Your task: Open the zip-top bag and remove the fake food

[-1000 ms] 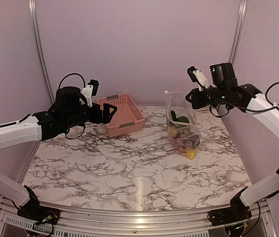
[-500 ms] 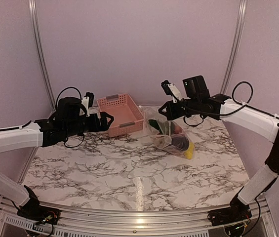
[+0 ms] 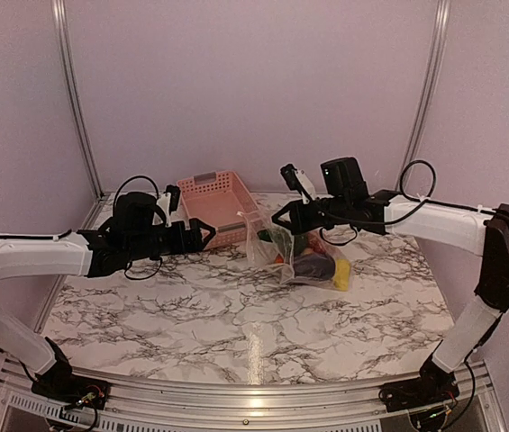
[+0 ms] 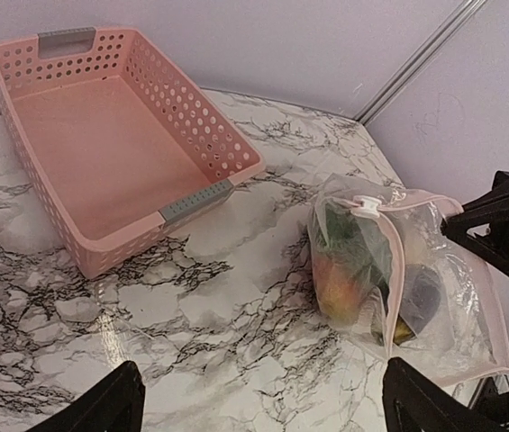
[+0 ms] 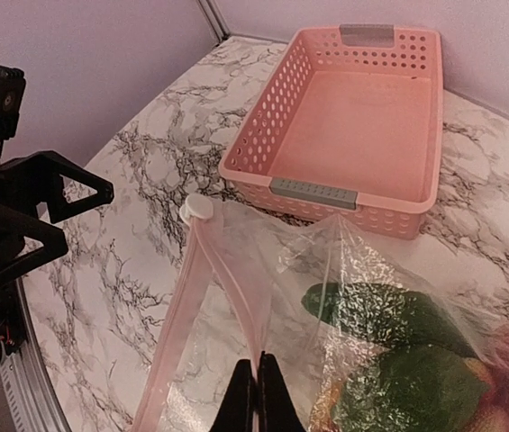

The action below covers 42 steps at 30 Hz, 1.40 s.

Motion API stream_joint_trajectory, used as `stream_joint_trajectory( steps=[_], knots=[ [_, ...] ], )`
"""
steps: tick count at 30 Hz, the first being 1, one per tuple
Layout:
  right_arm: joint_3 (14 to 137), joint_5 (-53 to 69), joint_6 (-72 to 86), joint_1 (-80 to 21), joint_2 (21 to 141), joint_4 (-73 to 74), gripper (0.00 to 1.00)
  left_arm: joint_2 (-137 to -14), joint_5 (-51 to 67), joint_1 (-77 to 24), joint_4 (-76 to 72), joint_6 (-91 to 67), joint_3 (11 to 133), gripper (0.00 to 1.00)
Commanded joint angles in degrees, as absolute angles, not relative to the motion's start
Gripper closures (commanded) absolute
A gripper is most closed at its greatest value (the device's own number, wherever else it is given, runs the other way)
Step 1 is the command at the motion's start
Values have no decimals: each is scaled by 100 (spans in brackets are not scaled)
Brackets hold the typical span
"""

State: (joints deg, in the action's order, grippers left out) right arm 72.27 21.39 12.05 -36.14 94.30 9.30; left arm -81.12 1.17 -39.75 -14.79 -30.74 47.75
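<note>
The bag [image 3: 301,254] is seen on the marble table [image 3: 236,315], to the right of the pink basket [image 3: 221,205], near it but apart. Its lower part rests on the table while its upper edge is held up by the right gripper [image 5: 256,396]. The right jaws are pressed together on the pink zip strip [image 5: 185,297] itself. A white slider [image 5: 195,209] is seen at the end of the strip, and the two pink bands are spread apart below it. The food is inside the bag: a green piece [image 4: 349,238], a pinkish-red fruit [image 4: 342,288], a dark eggplant [image 4: 422,301] and a yellow piece [image 3: 341,274]. The left gripper [image 4: 261,367] is held above the table between basket and bag, its jaws spread wide with nothing between them.
</note>
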Motion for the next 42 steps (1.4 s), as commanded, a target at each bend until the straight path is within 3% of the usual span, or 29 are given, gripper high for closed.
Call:
stream_joint_trajectory(
  steps=[1, 7, 18, 20, 25, 27, 34, 38, 42],
  knots=[
    [7067, 2329, 1324, -3650, 9413, 473, 100, -8608, 699, -4076, -2144, -3315, 4757, 10],
    [6974, 2573, 1409, -3656, 9497, 292, 100, -9098, 987, -4447, -2616, -3447, 5052, 20],
    [6917, 2703, 1534, -3847, 9708, 45, 100, -9999, 1159, -4758, -3127, -3858, 5431, 30],
    [6889, 2725, 1564, -3859, 9712, 44, 100, -10142, 1049, -4756, -2915, -3877, 5580, 42],
    [6770, 2759, 1644, -3868, 9634, -137, 100, -10346, 514, -4603, -2189, -4141, 5597, 87],
    [6784, 2775, 1631, -3874, 9641, -105, 100, -10363, 504, -4490, -2173, -4304, 5391, 99],
    [6640, 2793, 1651, -3875, 9644, -197, 100, -10442, 279, -4265, -2048, -4493, 4847, 100],
    [6532, 2917, 1785, -3958, 9704, -396, 100, -10524, 734, -4263, -2285, -4219, 4883, 100],
    [6550, 2910, 1791, -4121, 9864, -460, 100, -10306, 1143, -4267, -2864, -4097, 4671, 87]
  ],
)
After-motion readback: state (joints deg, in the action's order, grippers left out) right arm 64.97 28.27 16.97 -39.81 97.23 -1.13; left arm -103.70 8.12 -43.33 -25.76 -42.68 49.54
